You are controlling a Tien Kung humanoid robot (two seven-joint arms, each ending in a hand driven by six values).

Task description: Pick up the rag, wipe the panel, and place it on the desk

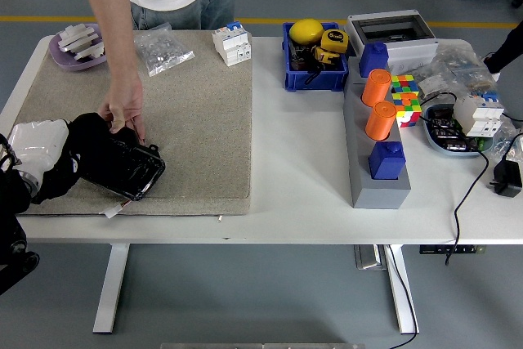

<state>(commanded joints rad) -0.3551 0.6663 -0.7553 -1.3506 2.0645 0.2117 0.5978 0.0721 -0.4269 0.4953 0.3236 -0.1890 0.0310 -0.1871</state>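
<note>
Black rag (86, 153), beige mat (196, 120)

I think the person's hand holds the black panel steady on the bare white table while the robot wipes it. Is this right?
Not quite. In the head view the person's hand steadies the black panel, but it lies on the beige mat, not the bare table.

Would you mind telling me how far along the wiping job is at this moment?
Picked up: the black rag is under the left hand. In hand: it is pressed on the dark panel, which a person's hand steadies on the beige mat. Left: finish wiping and lay the rag down.
</note>
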